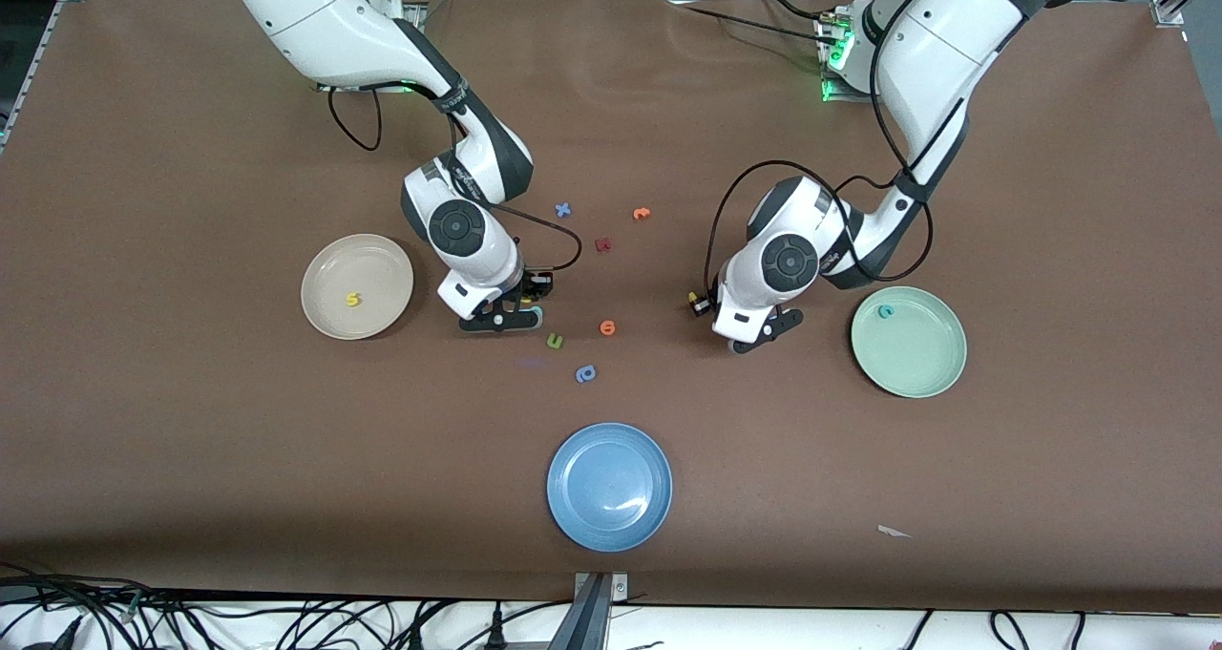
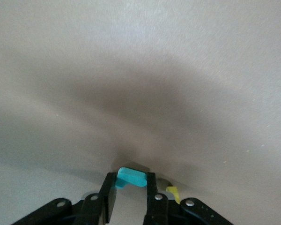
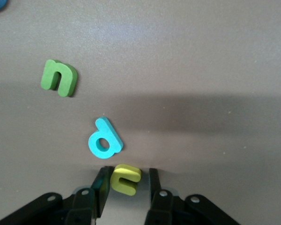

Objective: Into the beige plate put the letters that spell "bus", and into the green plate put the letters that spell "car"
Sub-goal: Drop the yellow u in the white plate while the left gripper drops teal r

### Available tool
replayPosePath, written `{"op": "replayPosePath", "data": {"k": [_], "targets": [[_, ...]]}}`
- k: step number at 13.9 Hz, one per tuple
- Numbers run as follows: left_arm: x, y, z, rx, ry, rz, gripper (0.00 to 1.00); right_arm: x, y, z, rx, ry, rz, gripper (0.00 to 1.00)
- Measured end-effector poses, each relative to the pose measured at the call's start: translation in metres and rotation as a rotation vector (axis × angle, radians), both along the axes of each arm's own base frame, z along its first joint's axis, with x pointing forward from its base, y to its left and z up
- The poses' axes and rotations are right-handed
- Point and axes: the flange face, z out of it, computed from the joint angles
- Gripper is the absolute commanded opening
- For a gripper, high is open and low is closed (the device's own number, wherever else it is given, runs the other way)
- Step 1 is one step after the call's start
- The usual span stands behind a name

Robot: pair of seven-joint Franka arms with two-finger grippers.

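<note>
Our right end effector (image 3: 126,180) is closing around the yellow u (image 3: 125,178) low on the surface (image 1: 191,440), bound for the beige plate (image 1: 357,286); our left end effector (image 2: 131,187) clamps a teal letter (image 2: 131,177) for the green plate (image 1: 908,341).

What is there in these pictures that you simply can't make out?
- Front view: what the right gripper is closing around and what the left gripper holds; the wrists cover it.
- Left wrist view: which letter the teal piece between the fingers is; only an edge shows.
- Left wrist view: the yellow piece, mostly hidden by a finger.
- Front view: the dark red letter, too small to read.
</note>
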Motion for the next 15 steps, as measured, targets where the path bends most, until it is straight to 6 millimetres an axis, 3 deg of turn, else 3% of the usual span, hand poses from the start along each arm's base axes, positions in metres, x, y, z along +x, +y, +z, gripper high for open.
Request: {"op": "replayPosePath", "data": {"k": [2, 4, 6, 8, 10, 13, 14, 15], "targets": [[0.014, 0.013, 0.02, -0.002, -0.026, 0.017, 0.08, 0.0, 0.0, 0.001, -0.002, -0.004, 0.005, 0.19], [0.027, 0.042, 0.047, 0.016, -0.021, 0.005, 0.08, 0.0, 0.0, 0.001, -0.002, -0.004, 0.005, 0.13], [0.04, 0.088, 0.068, 0.031, 0.002, -0.031, 0.08, 0.002, 0.0, 0.002, -0.002, -0.007, 0.003, 0.13], [0.054, 0.149, 0.079, 0.025, 0.022, -0.082, 0.08, 0.013, -0.011, 0.015, -0.017, -0.01, -0.01, 0.13], [0.064, 0.211, 0.08, 0.002, 0.034, -0.135, 0.08, 0.032, -0.045, 0.043, -0.071, 0.007, 0.002, 0.13], [0.069, 0.27, 0.072, 0.044, 0.03, -0.228, 0.13, 0.06, -0.134, 0.086, -0.159, 0.062, 0.082, 0.15], [0.071, 0.278, 0.069, 0.06, 0.03, -0.251, 0.3, 0.065, -0.165, 0.09, -0.178, 0.085, 0.1, 0.41], [0.072, 0.281, 0.066, 0.068, 0.031, -0.262, 0.63, 0.067, -0.193, 0.086, -0.194, 0.108, 0.112, 0.99]]}}
